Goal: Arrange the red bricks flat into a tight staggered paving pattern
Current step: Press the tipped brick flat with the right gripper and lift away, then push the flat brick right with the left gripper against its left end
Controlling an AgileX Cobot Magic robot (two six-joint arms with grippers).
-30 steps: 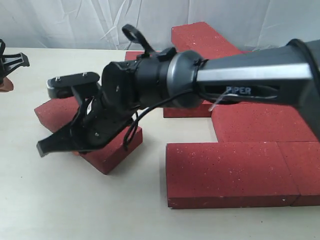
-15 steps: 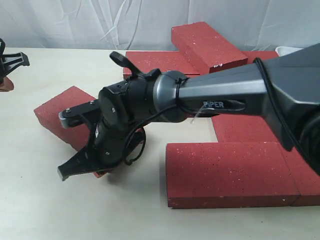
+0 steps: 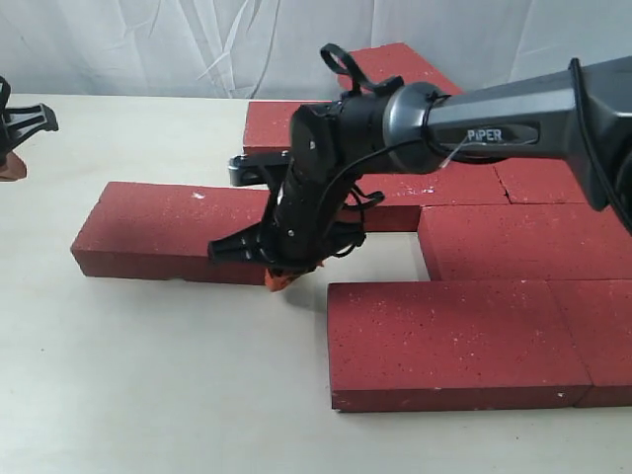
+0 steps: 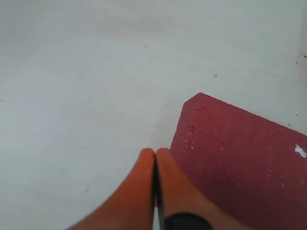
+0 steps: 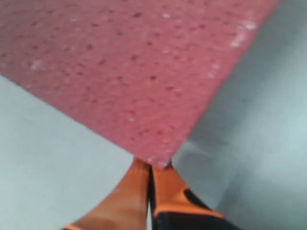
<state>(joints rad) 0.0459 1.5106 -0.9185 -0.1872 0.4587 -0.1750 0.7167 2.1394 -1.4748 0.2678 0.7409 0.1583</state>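
**Exterior view.** Most of the red bricks (image 3: 454, 336) lie flat in offset rows on the right of the table (image 3: 148, 395), edges touching. One loose brick (image 3: 168, 222) lies flat to their left, roughly parallel with the rows. A bare strip of table separates it from the middle row. The right gripper (image 3: 279, 279) reaches across the middle and points down at the near right corner of the loose brick. Its orange tip touches the table there. Judgement: the gripper is set against the corner to nudge and square the brick, not to lift it.

**Left wrist view.** The left gripper (image 4: 155, 154) has its orange fingers pressed together and holds nothing. It hangs above bare table, beside one corner of the loose brick (image 4: 240, 158). Judgement: it is parked clear of the work.

**Right wrist view.** The right gripper (image 5: 149, 167) is pressed together and empty. Its tips meet the corner of the loose brick (image 5: 124, 72). Judgement: closed fingers give a stiff pusher, and closing the gap to the middle row remains to be done.
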